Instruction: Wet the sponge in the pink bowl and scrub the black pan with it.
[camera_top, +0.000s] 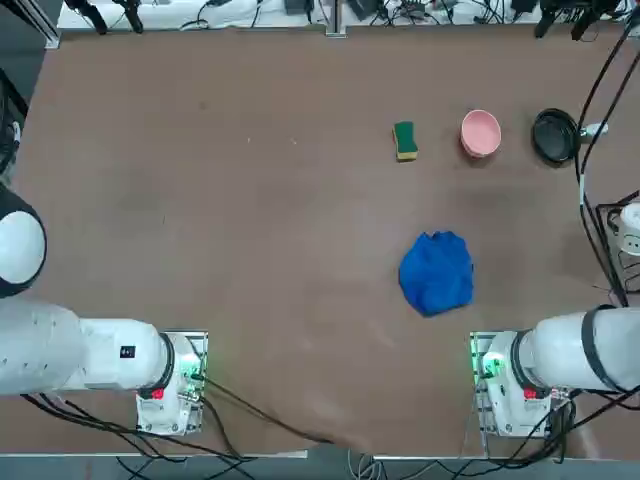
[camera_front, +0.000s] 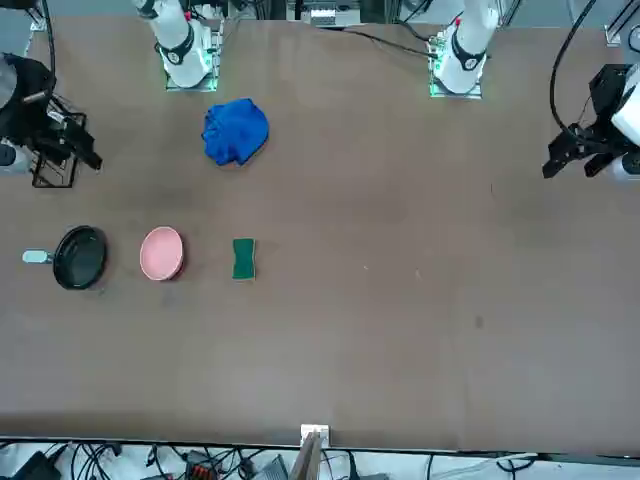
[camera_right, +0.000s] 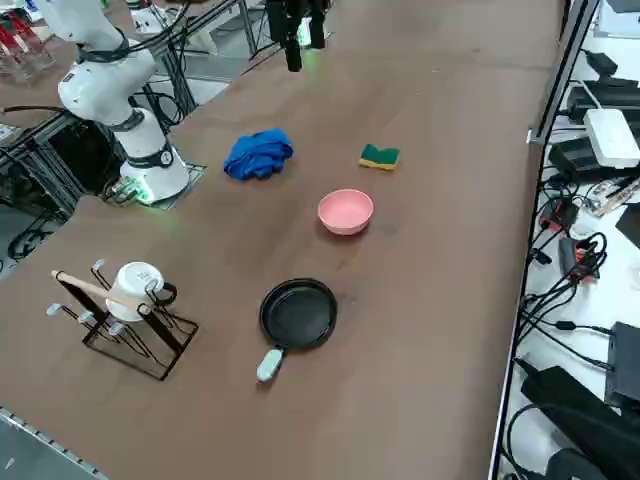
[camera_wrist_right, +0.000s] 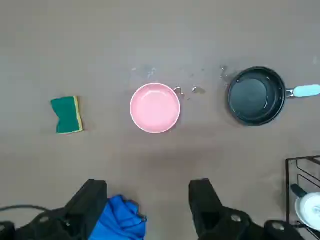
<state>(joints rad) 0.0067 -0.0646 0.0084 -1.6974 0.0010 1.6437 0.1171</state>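
The sponge (camera_top: 405, 140), green on top with a yellow layer, lies flat on the brown table. To its right stands the pink bowl (camera_top: 481, 133), and beyond that the black pan (camera_top: 554, 136) with its pale handle pointing outward. In the wrist view my right gripper (camera_wrist_right: 147, 200) hangs open and empty, high above the near side of the table. The sponge (camera_wrist_right: 66, 115), bowl (camera_wrist_right: 155, 108) and pan (camera_wrist_right: 256, 96) lie in a row well beyond its fingers. Nothing touches them.
A crumpled blue cloth (camera_top: 437, 272) lies between my right arm's base and the row of objects, directly under the gripper in the wrist view. A wire rack with a white mug (camera_right: 130, 320) stands at the table's right edge. A few water drops (camera_wrist_right: 187, 92) lie beside the bowl.
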